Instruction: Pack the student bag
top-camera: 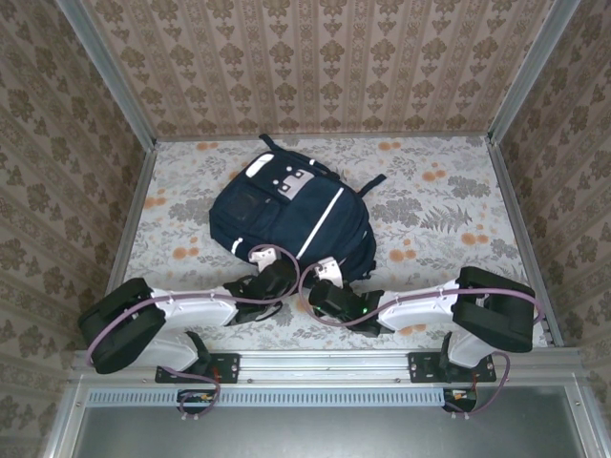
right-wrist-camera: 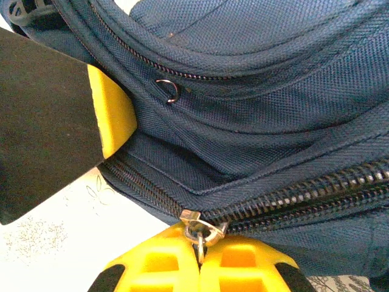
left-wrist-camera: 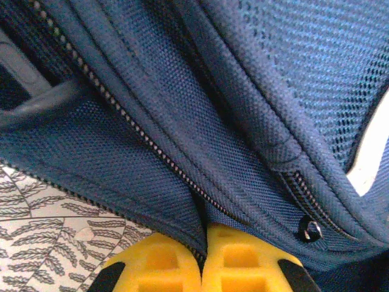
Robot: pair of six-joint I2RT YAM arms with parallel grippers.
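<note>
Seen from above, the student bag (top-camera: 286, 215), a large navy blue fabric backpack with white stripes, is laid flat at the middle of the floral-patterned table cloth (top-camera: 449, 205), its grey-white patches at the far end. The left gripper (top-camera: 282, 275) and the right gripper (top-camera: 323, 275) are set just beside each other against the bag's near edge.

In the left wrist view, the yellow fingers of the left gripper are pressed together, and a fold of the bag's blue fabric is pinched between them. An open dark zipper (left-wrist-camera: 152, 152) is seen running diagonally above them, with a small dark stud (left-wrist-camera: 312, 230) to the right. Fern-printed cloth is visible at the lower left.

In the right wrist view, the right gripper's yellow fingers are clamped on a metal zipper pull (right-wrist-camera: 199, 238) hanging from a heavy toothed zipper (right-wrist-camera: 304, 198). A small metal ring (right-wrist-camera: 171, 90) is seen higher on the bag.
</note>
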